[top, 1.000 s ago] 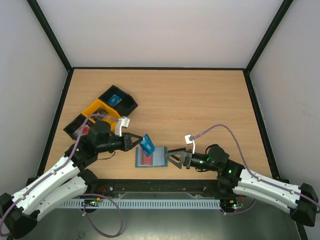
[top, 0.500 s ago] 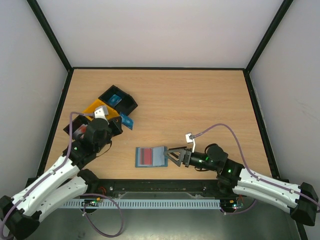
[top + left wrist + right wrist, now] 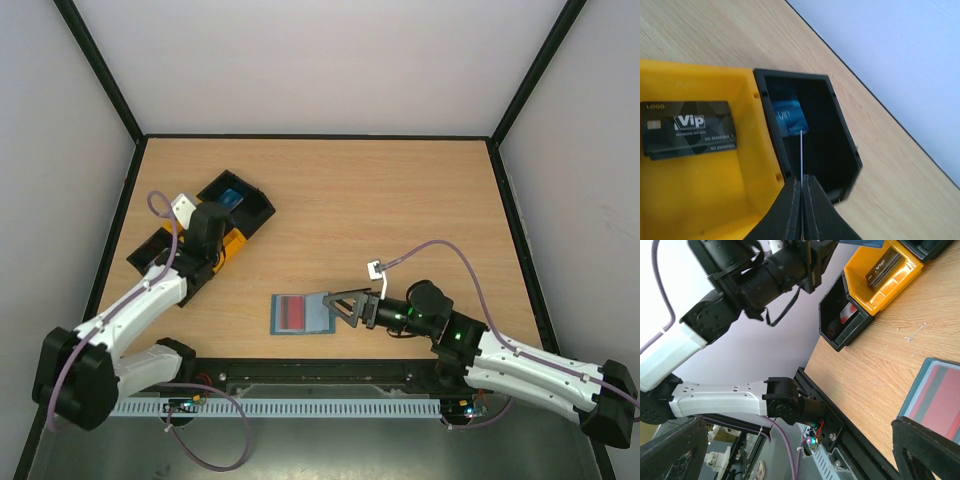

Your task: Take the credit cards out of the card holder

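Observation:
The blue-grey card holder (image 3: 300, 313) lies open on the table with a red strip showing inside; it also shows in the right wrist view (image 3: 936, 394). My right gripper (image 3: 338, 309) is open at its right edge, the jaws spread wide (image 3: 800, 452). My left gripper (image 3: 224, 228) is shut on a thin card (image 3: 801, 152), seen edge-on, above the black tray (image 3: 840, 135) that holds a blue VIP card (image 3: 790, 116). A dark grey VIP card (image 3: 690, 127) lies in the yellow tray (image 3: 715, 200). A white and red card (image 3: 847, 315) lies in another black tray (image 3: 836, 322).
The three trays stand in a diagonal row at the table's left: black (image 3: 250, 205), yellow (image 3: 232, 243), black (image 3: 150, 258). A black frame rail (image 3: 320, 378) runs along the near edge. Grey walls enclose the table.
My left gripper carried the blue card from above the card holder back and left to over the trays. My right gripper stayed open at the card holder's right edge.

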### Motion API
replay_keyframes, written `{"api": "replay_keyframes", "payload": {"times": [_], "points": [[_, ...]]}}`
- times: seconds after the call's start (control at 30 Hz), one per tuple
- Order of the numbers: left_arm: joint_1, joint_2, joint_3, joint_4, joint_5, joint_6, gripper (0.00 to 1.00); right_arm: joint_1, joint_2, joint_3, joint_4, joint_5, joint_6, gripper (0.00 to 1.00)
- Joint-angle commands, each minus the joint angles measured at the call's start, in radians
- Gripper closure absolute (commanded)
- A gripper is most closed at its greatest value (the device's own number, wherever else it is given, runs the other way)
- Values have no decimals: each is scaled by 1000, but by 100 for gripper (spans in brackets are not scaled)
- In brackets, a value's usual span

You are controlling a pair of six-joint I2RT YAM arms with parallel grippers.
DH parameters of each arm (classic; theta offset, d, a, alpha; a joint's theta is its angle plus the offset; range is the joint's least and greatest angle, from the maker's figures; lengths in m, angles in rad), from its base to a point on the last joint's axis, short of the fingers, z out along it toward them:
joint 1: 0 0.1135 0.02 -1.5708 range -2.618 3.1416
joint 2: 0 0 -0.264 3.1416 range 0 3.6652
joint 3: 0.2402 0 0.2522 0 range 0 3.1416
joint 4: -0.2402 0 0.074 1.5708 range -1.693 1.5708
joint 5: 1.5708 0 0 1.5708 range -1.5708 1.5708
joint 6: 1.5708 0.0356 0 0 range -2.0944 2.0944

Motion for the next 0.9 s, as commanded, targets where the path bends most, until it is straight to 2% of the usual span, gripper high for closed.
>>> {"api": "replay_keyframes", "payload": {"times": [0.0, 0.27, 0.43, 0.87], "points": [[65, 107, 53, 141, -50, -59, 97, -4, -17, 51, -72, 14, -21, 2], [71, 328, 182, 259, -153, -10, 97, -3, -28, 90, -148, 51, -55, 2], [72, 430, 255, 240, -224, -10, 97, -2, 4, 108, -137, 59, -66, 2], [87, 616, 371, 217, -274, -13, 97, -3, 108, 187, -123, 46, -89, 2]]}}
